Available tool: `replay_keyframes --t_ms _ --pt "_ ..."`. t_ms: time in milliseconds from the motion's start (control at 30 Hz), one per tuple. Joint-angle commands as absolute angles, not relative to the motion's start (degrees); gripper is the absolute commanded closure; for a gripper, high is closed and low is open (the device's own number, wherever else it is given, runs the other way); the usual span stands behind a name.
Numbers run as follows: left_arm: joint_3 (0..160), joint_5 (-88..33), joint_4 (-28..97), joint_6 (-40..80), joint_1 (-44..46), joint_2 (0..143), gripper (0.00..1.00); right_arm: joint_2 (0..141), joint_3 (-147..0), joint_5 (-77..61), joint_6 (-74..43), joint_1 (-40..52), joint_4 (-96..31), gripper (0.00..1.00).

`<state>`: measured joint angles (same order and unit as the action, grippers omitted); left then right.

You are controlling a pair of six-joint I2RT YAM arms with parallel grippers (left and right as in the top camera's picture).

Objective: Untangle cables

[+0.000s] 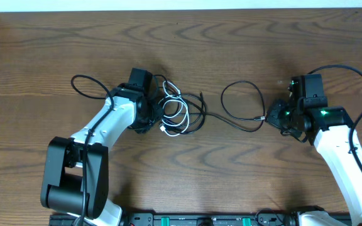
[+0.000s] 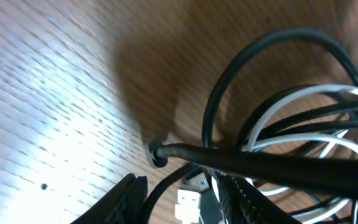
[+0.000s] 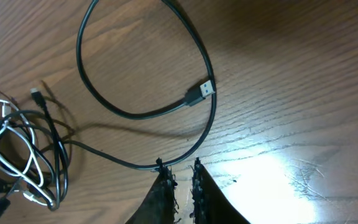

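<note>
A tangle of black and white cables point(image 1: 182, 114) lies at the table's middle left. My left gripper point(image 1: 158, 115) is on its left edge. In the left wrist view that gripper point(image 2: 185, 205) stands partly open, with a black cable point(image 2: 166, 186) and a white plug point(image 2: 188, 200) between its fingers point(image 2: 126, 200). White loops point(image 2: 303, 99) cross over black ones. One black cable point(image 1: 241, 105) runs right from the tangle into a loop that ends in a USB plug point(image 3: 201, 92). My right gripper point(image 3: 178, 167) is a slit open and empty, with that cable point(image 3: 135, 165) lying on the table below it.
The thicker black arm wires loop out at the left point(image 1: 88, 84) and the right point(image 1: 357, 78). The tangle point(image 3: 23, 149) shows at the left edge of the right wrist view, with a small plug point(image 3: 36, 94) sticking out. A pale strip borders the wooden table's far edge point(image 1: 181, 5).
</note>
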<state>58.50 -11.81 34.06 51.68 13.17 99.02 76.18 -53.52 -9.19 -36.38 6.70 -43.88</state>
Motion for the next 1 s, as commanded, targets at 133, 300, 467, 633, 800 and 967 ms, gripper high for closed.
replay_keyframes --t_ms 133,300,467,633,800,967 --pt "58.6 -14.6 34.2 50.9 13.1 99.2 0.58 76.2 -53.6 -8.1 -36.2 6.8 -43.9 0.89" --pt "58.6 -14.6 34.2 50.9 13.1 99.2 0.58 76.2 -53.6 -8.1 -36.2 6.9 -43.9 0.88" --pt "58.6 -14.6 34.3 51.4 13.1 99.2 0.58 76.2 -53.6 -8.1 -36.2 6.9 -43.9 0.87" --pt "58.6 -20.9 34.2 51.5 13.1 99.2 0.58 76.2 -53.6 -8.1 -36.2 6.9 -43.9 0.86" --pt "58.6 -25.8 34.3 51.5 13.2 99.2 0.67 76.2 -53.6 -8.1 -36.2 6.9 -43.9 0.85" --pt "58.6 -30.7 34.3 51.7 15.2 99.2 0.68 76.2 -53.6 -8.1 -36.2 6.9 -43.9 0.84"
